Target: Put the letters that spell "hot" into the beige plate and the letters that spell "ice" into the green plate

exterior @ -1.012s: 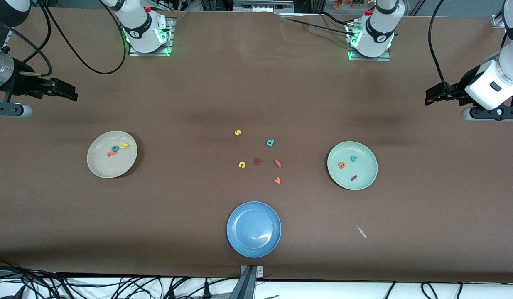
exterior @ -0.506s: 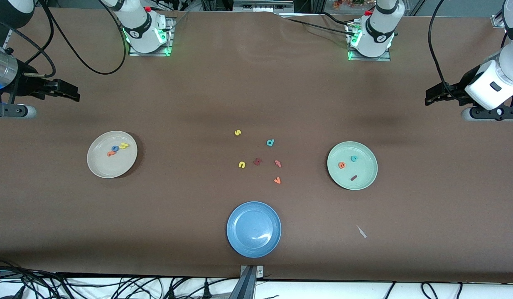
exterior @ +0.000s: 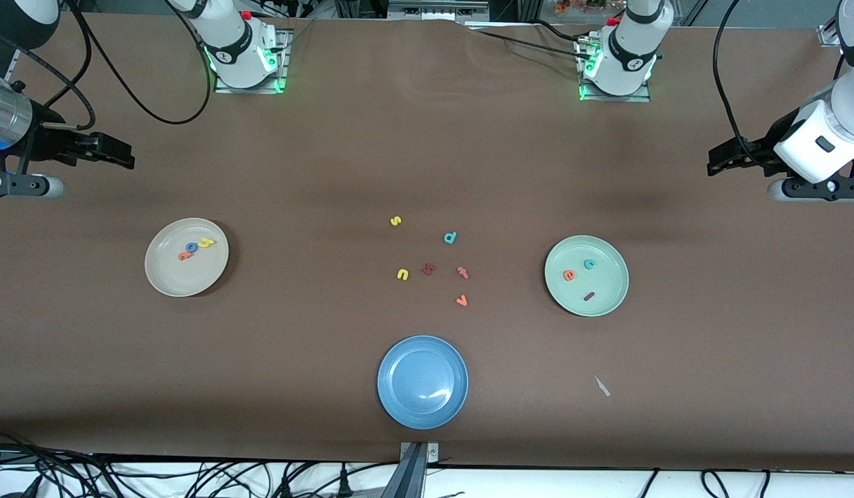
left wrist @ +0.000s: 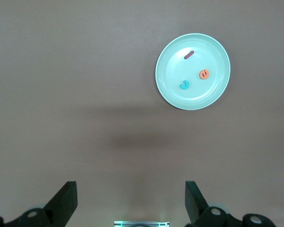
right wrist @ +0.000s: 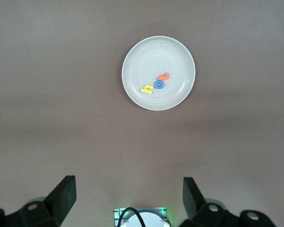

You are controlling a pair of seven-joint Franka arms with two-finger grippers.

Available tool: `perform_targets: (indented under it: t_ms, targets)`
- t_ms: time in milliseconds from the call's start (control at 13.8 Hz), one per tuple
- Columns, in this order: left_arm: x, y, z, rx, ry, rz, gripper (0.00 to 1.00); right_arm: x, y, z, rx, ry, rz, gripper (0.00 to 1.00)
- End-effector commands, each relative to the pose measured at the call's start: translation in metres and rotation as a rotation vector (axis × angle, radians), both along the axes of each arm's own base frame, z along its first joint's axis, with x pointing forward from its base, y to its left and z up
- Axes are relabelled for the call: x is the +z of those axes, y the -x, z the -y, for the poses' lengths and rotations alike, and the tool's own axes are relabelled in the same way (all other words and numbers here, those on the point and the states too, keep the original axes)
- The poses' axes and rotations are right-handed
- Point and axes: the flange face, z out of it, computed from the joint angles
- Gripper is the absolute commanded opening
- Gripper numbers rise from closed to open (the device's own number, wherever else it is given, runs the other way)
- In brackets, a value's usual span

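**Both words sorted, arms pulled back to the ends**

Since the earlier frame only the right gripper [exterior: 115, 153] has moved: it has crept a little toward the middle of the surface [exterior: 427, 152], over bare cloth at the right arm's end. The left gripper [exterior: 720, 160] hangs where it was, over the left arm's end, waiting. Both sets of jaws stand wide apart and hold nothing.

The beige plate [exterior: 165, 280] carries the yellow "h" [exterior: 205, 243], the blue "o" [exterior: 191, 247] and the orange "t" [exterior: 184, 256], bunched and touching near its middle. The green plate [exterior: 610, 306] holds the orange "e" [exterior: 569, 275], the teal "c" [exterior: 589, 263] and the dark red "i" [exterior: 589, 296], spread apart. I judge the task done; the arms sit high and clear so nothing gets knocked.

Between the plates lie the leftovers: yellow "s" [exterior: 395, 221], teal "d" [exterior: 450, 238], yellow "u" [exterior: 402, 274], a dark red letter [exterior: 429, 269], a red-orange "t"-like letter [exterior: 462, 272] and orange "v" [exterior: 461, 301]. The blue plate [exterior: 422, 413], nearer the front camera, is bare.

Each wrist view shows its own spread jaws, which I read poorly from the front; only the front view shows both plates together.
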Motion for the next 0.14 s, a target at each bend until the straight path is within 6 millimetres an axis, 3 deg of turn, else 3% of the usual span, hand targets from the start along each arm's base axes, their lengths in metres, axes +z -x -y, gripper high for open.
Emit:
perform_targets:
  t_ms: [0,72]
  targets:
    - [0.0076,0.0028,-0.0025,0.001,-0.022,0.0,1.0,0.0043,0.0011,0.0046,0.004,0.003,-0.002,1.0]
    - [0.0076,0.0028,-0.0025,0.001,-0.022,0.0,1.0,0.0043,0.0011,0.0053,0.001,0.002,-0.002,1.0]
